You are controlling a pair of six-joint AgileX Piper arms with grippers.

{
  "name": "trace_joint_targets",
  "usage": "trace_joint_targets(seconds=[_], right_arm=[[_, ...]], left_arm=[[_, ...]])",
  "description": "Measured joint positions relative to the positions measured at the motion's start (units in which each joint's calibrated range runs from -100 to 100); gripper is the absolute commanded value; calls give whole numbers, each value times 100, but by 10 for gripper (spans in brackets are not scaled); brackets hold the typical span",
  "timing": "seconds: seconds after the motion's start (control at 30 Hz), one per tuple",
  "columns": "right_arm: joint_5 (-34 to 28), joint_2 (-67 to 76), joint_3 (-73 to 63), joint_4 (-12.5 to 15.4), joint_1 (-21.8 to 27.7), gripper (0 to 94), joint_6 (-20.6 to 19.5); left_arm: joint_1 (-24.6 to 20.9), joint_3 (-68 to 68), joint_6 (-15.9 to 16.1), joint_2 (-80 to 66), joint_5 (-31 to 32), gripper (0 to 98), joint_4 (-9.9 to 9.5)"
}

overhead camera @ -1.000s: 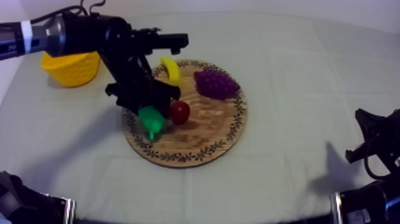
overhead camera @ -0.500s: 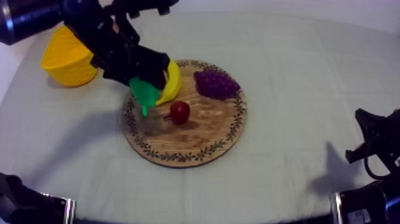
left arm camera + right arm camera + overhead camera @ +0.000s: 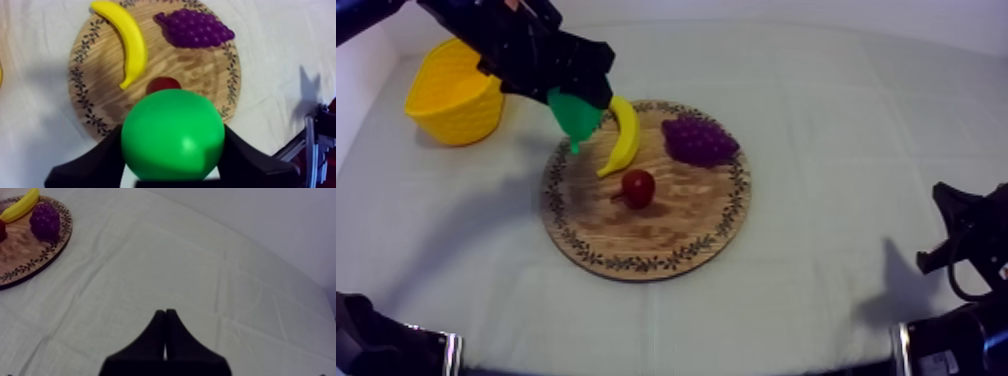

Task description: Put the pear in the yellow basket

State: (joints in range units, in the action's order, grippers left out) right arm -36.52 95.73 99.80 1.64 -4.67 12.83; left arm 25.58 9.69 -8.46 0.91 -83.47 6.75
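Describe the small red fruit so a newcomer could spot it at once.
Find the round wooden board mid-table. The small red fruit lies near its centre, on the near side of the banana and grapes. It alone is red, round and the smallest piece there.

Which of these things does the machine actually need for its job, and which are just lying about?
In the job: pear, held by the left end effector; basket; board.
Lying about: banana, grapes and red fruit on the board; the shut right end effector.
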Motion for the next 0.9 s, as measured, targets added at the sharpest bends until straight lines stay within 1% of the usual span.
trace_joint_targets(seconds=[0.37, 0.63, 0.9], right_arm=[[0, 0, 0, 0, 0, 2, 0], [0, 0, 0, 0, 0, 2, 0], [0, 0, 0, 0, 0, 2, 0]], left_arm=[[-601, -295, 308, 128, -21, 421, -174], [-1272, -809, 537, 338, -251, 420, -270], [-1946, -1636, 732, 761, -482, 418, -302]])
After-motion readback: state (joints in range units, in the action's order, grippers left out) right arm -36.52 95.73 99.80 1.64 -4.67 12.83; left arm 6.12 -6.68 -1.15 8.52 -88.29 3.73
